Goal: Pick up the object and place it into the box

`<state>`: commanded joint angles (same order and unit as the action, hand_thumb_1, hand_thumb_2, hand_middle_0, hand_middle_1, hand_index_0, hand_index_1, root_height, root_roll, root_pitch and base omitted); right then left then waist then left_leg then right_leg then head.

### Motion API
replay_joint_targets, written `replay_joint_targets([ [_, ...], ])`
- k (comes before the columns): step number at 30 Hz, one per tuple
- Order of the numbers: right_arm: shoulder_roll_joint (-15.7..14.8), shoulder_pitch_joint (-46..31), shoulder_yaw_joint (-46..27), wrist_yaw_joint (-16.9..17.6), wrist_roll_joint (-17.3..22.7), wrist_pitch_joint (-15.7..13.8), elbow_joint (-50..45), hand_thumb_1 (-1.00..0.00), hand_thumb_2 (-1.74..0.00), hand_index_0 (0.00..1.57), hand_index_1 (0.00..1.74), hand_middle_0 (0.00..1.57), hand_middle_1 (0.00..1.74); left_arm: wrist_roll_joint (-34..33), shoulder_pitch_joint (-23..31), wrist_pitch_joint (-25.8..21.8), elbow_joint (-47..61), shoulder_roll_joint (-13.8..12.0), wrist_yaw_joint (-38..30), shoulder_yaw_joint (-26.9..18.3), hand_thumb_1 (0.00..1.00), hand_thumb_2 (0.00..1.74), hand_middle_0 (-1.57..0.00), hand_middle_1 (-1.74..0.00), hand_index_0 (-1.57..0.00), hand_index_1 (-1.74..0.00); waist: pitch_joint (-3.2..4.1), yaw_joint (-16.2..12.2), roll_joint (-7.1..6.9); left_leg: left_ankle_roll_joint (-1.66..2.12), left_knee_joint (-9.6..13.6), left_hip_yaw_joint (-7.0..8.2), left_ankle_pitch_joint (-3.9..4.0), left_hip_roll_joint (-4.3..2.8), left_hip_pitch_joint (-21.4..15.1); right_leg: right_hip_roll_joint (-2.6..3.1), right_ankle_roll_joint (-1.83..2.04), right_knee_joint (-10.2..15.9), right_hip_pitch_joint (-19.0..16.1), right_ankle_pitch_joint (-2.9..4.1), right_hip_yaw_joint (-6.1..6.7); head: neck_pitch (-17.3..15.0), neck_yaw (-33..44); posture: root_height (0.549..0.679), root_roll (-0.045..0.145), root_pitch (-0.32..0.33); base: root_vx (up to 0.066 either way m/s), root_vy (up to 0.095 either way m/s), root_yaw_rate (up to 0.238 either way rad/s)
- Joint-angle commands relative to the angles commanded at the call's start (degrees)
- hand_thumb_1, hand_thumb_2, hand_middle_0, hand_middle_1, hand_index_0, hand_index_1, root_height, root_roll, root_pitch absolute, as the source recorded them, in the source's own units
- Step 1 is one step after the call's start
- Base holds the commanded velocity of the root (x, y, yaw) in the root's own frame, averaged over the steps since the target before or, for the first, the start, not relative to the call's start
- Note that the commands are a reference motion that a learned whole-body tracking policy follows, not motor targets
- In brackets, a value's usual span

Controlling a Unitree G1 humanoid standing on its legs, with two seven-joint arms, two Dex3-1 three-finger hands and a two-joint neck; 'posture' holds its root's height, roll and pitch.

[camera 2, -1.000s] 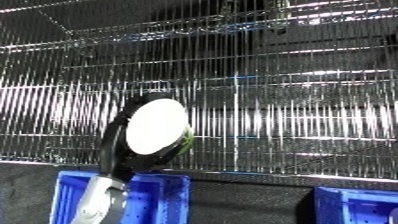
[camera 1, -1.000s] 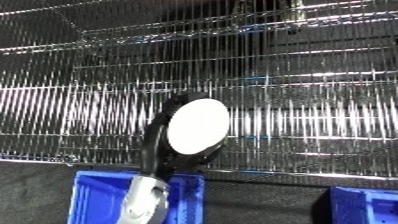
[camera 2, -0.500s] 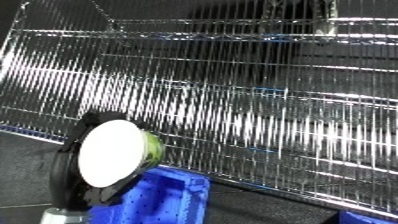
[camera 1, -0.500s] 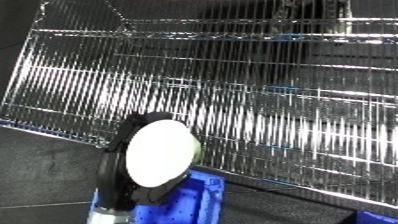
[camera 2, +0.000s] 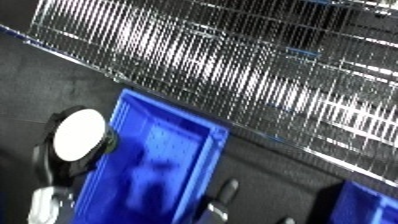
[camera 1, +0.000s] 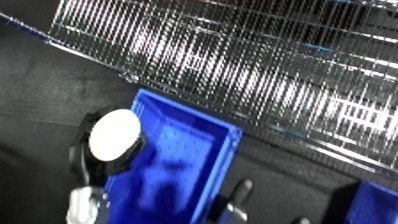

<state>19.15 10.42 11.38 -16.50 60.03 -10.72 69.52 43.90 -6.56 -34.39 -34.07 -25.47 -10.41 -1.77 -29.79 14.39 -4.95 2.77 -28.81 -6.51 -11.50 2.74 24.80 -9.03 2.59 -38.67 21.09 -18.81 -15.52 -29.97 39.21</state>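
Wire shelving (camera 2: 266, 70) behind blue bin (camera 2: 169, 150).

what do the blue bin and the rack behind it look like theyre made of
Bin: most likely molded plastic, judging by its solid, even blue colour, soft sheen and thick rim. Rack: metal wire, probably chrome or zinc plated, since its thin parallel rods give bright, mirror-like glints.

Storeroom or warehouse, wire shelving (camera 2: 266, 75), blue bins (camera 2: 155, 165)
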Motion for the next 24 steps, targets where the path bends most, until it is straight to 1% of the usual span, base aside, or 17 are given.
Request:
replay_joint_targets([
  [3,0.2,-0.8,0.1,-0.9,-0.8,0.5,0.7,0.00,0.00,0.00,0.00,0.00,0.00,5.0,-0.8,1.2,-5.5,1.3,2.2,-0.8,0.80,1.39,-1.26,-1.39,-1.26,-1.39,0.00,-0.3,-0.76,-0.05,0.5,0.01,0.21,-0.43,-0.5,0.37,-0.23,0.6,-0.6,-0.14,0.17,0.6,2.8,0.650,0.038,0.061,0.030,0.014,0.006],
  [6,0.4,-1.4,0.6,-1.7,-1.5,0.9,1.0,0.00,0.00,0.00,0.00,0.00,0.00,8.8,-2.4,3.5,-10.8,1.5,4.6,-1.8,0.80,1.39,-1.26,-1.39,-1.26,-1.39,0.00,-0.8,-1.71,-0.24,0.4,0.12,0.09,-0.71,-0.8,0.71,-0.27,0.9,-0.9,-0.17,0.53,1.2,5.0,0.650,0.036,0.059,0.017,0.004,-0.037],
  [10,0.6,-1.6,1.7,-2.4,-2.6,1.1,1.2,0.00,0.00,0.00,0.00,0.00,0.00,11.9,-4.6,7.5,-17.6,1.2,6.7,-3.2,0.60,1.04,-0.94,-1.04,-0.94,-1.04,0.00,-1.8,-2.73,-0.34,0.5,0.39,0.18,-1.06,-1.5,1.23,-0.29,1.6,-1.4,-0.17,1.10,2.7,7.4,0.650,0.034,0.055,0.011,0.010,-0.076],
  [13,0.7,-1.4,2.6,-2.6,-3.5,1.1,1.0,0.00,0.00,0.00,0.00,0.00,0.00,13.3,-6.6,10.1,-23.9,0.1,8.7,-4.2,0.45,0.78,-0.71,-0.78,-0.71,-0.78,0.00,-2.6,-3.45,-0.32,0.8,0.67,0.29,-1.39,-1.9,1.54,-0.28,2.4,-1.8,-0.05,1.47,4.2,8.2,0.651,0.034,0.052,0.002,0.005,-0.100],
  [17,0.8,-1.0,3.2,-2.9,-4.5,1.2,1.1,0.00,0.00,0.00,0.00,0.00,0.00,13.9,-9.0,11.6,-32.4,-2.3,11.0,-5.7,0.25,0.44,-0.39,-0.44,-0.39,-0.44,0.00,-3.5,-4.07,-0.32,0.8,1.07,0.20,-1.65,-2.3,1.81,-0.21,3.2,-2.2,0.16,1.86,6.7,9.5,0.651,0.034,0.047,-0.002,0.003,-0.112],
  [19,0.9,-0.8,3.4,-3.0,-4.6,1.5,1.2,0.00,0.00,0.00,0.00,0.00,0.00,14.0,-9.9,11.9,-35.8,-3.5,12.4,-6.1,0.15,0.26,-0.24,-0.26,-0.24,-0.26,0.00,-3.8,-4.14,-0.33,0.8,1.22,0.13,-1.71,-2.3,1.89,-0.20,3.5,-2.2,0.24,2.06,7.8,10.0,0.652,0.034,0.047,-0.003,0.004,-0.079],
  [22,0.9,-0.6,3.5,-3.1,-4.7,1.8,1.4,0.00,0.00,0.00,0.00,0.00,0.00,13.7,-10.6,12.5,-38.9,-4.6,14.3,-6.4,0.00,0.00,0.00,0.00,0.00,0.00,0.00,-4.0,-4.13,-0.40,0.9,1.34,-0.02,-1.67,-2.3,1.99,-0.17,4.0,-2.2,0.40,2.27,8.6,9.7,0.652,0.033,0.048,-0.004,-0.004,-0.042],
  [24,0.9,-0.5,3.4,-3.4,-4.3,2.0,1.5,0.00,0.00,0.00,0.00,0.00,0.00,13.1,-10.6,12.8,-39.9,-5.1,15.3,-6.5,0.00,0.00,0.00,0.00,0.00,0.00,0.00,-4.1,-4.07,-0.49,0.8,1.35,-0.21,-1.56,-2.1,2.11,-0.17,4.1,-2.1,0.50,2.36,9.0,9.1,0.652,0.033,0.050,-0.009,-0.001,-0.043],
])
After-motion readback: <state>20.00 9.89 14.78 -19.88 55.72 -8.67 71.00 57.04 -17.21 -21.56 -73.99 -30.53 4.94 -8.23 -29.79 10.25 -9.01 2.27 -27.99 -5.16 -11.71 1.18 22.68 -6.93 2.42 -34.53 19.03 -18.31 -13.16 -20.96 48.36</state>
